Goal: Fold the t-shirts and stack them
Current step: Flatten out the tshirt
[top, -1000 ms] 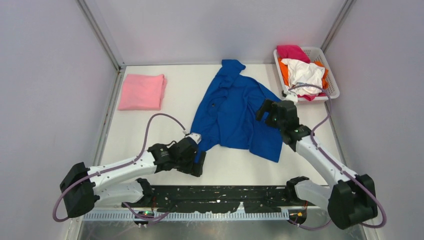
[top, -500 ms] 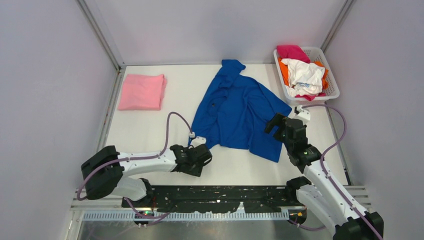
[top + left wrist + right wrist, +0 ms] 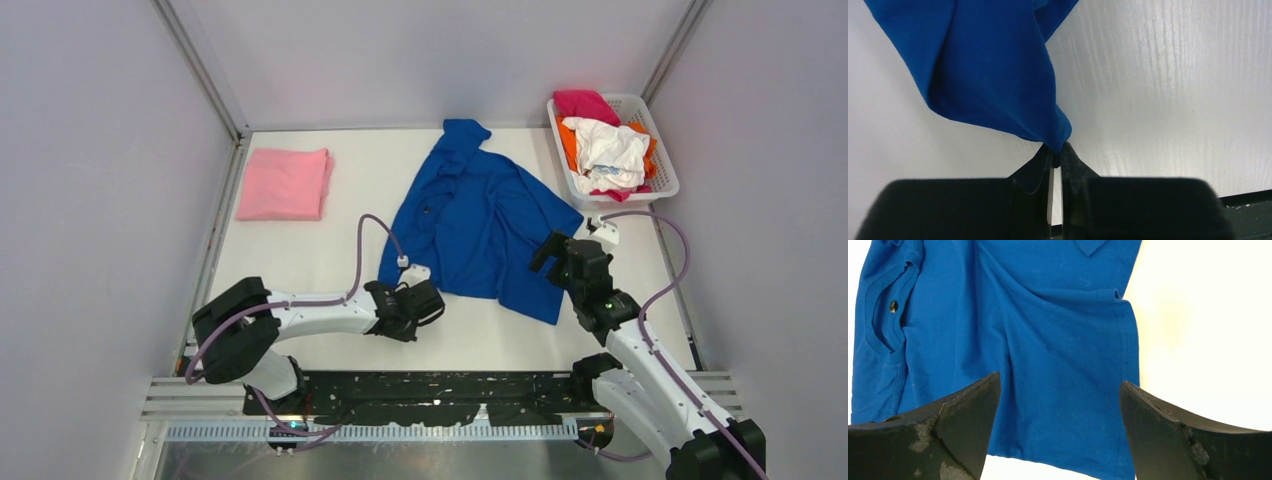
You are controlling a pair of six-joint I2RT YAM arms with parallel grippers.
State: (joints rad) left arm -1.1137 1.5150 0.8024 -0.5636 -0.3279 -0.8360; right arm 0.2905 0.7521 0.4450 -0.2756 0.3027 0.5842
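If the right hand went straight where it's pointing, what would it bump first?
Probably the blue t-shirt: the open right hand points right at it, with nothing between. How high it hangs is unclear.

We see the left arm (image 3: 320, 313) lying low, stretched rightward along the near edge. The left gripper (image 3: 1058, 150) has its jaws pressed almost together, pinching a corner of the blue t-shirt (image 3: 993, 75). The right arm (image 3: 650, 360) is bent up from its base, wrist angled forward-left. The right gripper (image 3: 1060, 385) has its jaws spread wide, nothing between them.
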